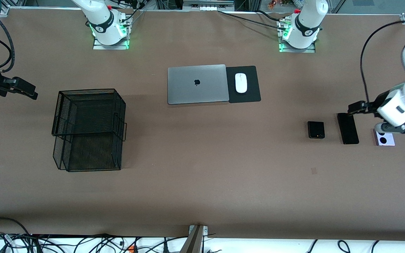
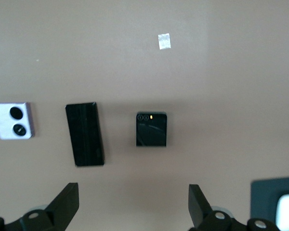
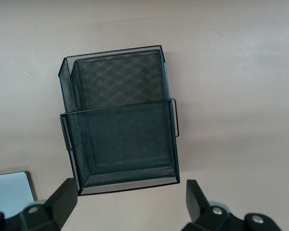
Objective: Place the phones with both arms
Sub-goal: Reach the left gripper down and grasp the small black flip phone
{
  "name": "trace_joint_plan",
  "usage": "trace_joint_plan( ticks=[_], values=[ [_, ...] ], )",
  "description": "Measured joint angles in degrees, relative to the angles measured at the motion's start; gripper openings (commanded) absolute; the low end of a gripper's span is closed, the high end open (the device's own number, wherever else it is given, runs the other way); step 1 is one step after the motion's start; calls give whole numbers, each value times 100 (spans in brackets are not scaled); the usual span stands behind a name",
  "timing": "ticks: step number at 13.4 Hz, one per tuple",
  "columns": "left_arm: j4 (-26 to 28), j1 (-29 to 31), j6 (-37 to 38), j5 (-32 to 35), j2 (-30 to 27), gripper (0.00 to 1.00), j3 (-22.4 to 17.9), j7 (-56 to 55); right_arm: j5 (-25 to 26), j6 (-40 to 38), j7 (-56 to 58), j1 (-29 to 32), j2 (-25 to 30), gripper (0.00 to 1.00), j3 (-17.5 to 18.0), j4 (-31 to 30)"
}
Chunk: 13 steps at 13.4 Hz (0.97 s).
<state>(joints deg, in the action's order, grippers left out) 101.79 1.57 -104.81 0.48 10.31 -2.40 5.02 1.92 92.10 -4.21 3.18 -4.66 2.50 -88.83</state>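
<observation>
Well, at the right arm's end of the table the right gripper (image 1: 30, 92) hung in the air, over bare brown table beside a black wire-mesh basket with two stepped compartments (image 1: 86, 92). Its two black fingers (image 3: 67, 195) were spread wide with nothing between them. In its wrist view the basket (image 3: 118, 110) lay below them with nothing in it.

Around the middle of the table lay a closed silver laptop (image 1: 198, 84). Touching its edge on the left arm's side was a flat black mouse pad (image 1: 250, 96) with a white oval mouse (image 1: 240, 83) on it.

Nearer the front camera, toward the left arm's end, three phones lay flat in a row, each apart from the next: a squarish black folded phone (image 1: 316, 129), a long slim black slab phone (image 1: 347, 128), and a squarish lilac-white phone with two round black lenses (image 1: 384, 139), partly covered by the arm above it.

The left gripper (image 1: 353, 108) hovered over the table near the slab, jaws wide apart and holding nothing.
</observation>
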Motion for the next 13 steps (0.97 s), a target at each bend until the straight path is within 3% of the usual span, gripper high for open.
trace_joint_plan(
  ticks=[8,13],
  values=[
    [2052,-41,-3167,0,414,100,38,3,0,0,0,0,0,100,1,0],
    [2356,-41,-4178,0,1129,100,38,17,0,1,0,0,0,100,1,0]
  ],
)
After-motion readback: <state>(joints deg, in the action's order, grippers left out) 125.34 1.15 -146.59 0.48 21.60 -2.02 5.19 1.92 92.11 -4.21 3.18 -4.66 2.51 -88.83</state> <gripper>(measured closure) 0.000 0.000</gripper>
